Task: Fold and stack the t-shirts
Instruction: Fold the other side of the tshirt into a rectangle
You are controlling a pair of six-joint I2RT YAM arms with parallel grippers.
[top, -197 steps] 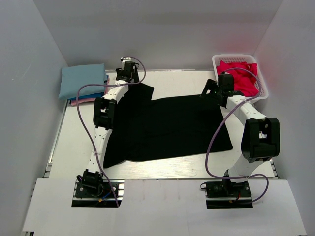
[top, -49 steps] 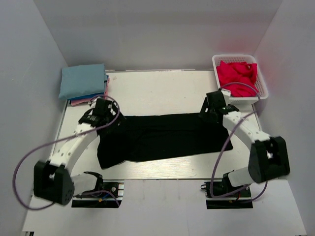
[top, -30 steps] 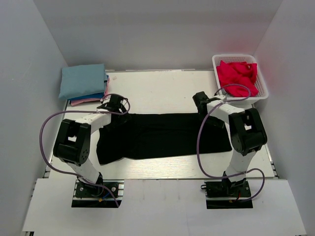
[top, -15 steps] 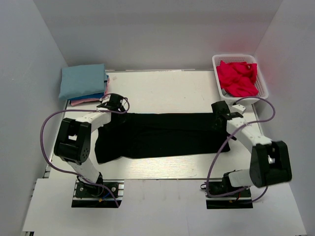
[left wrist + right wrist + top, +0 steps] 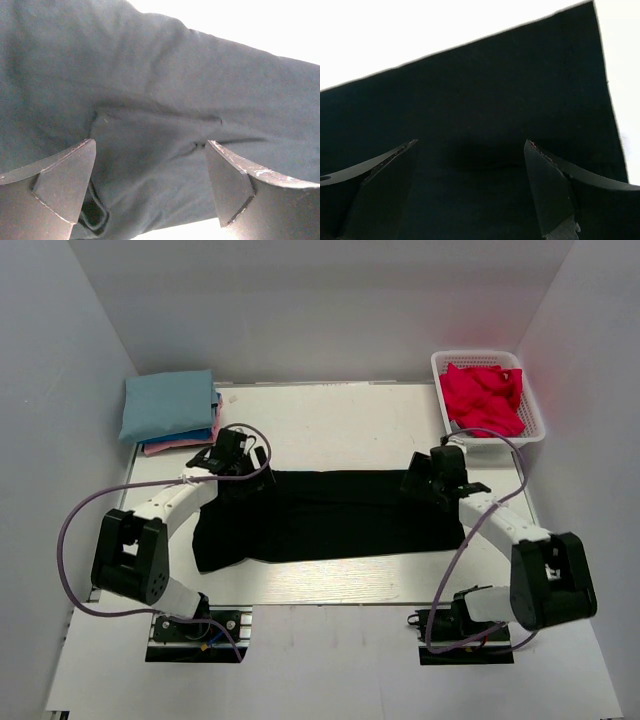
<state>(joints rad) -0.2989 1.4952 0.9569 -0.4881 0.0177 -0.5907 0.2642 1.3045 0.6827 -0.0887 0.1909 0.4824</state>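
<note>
The left gripper [image 5: 150, 150] hangs over the left end of the black t-shirt [image 5: 330, 515], its fingers apart. The right gripper [image 5: 470, 145] hangs over the right end, also apart.

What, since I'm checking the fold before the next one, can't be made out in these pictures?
- Top view: the left gripper and right gripper cover the far corners of the black t-shirt.
- Top view: the light blue t-shirt hides the stack beneath; only edges show.
- Wrist views: frame edges cut off the cloth; finger contact unclear.
</note>
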